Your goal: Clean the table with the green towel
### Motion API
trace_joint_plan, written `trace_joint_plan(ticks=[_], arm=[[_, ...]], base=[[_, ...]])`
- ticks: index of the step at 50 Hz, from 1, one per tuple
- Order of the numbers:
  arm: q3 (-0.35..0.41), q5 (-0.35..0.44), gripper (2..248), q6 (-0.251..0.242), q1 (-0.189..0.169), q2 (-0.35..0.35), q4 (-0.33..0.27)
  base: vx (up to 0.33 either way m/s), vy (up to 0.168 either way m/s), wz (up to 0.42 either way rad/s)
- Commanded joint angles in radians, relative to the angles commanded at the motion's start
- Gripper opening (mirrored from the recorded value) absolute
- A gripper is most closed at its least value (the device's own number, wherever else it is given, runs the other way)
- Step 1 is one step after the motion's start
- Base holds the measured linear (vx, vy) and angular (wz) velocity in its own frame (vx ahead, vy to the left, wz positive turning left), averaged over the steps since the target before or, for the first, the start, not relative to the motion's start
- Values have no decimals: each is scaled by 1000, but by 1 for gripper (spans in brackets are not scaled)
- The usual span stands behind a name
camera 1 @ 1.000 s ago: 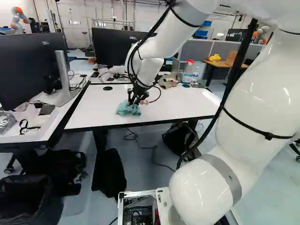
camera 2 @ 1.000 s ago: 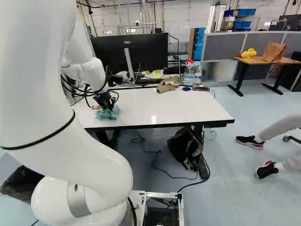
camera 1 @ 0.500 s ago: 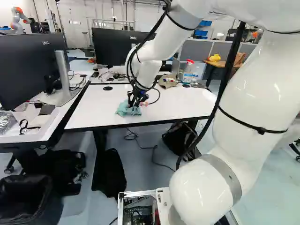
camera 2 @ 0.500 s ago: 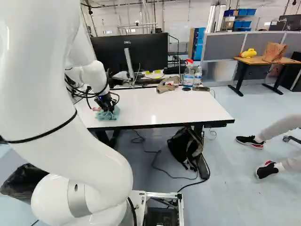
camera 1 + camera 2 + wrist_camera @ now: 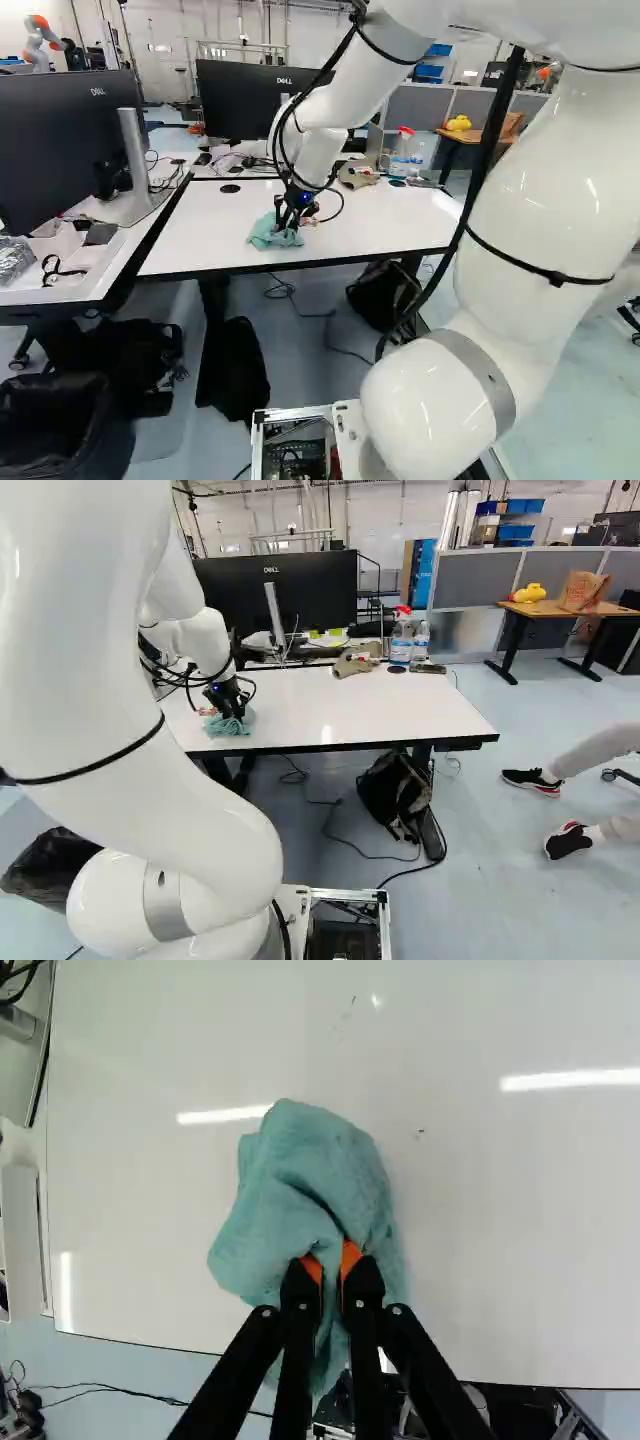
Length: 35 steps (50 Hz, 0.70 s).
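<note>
White tabletop, green towel lengthwise toward far side

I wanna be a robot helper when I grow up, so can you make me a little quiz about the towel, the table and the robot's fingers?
1. True or false: the green towel touches the white table.
2. How many fingers pinch the towel? A: none. B: only one. C: two.
3. Fill the gap: near the table's far edge stands a spray bottle with a ____ top.

Key: 1. true; 2. C; 3. red.
</note>
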Motion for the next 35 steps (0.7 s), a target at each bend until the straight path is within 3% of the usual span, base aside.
trace_joint_plan(ticks=[35], arm=[[-95,0,41,0,-127,-86,0]], base=[[0,0,0]])
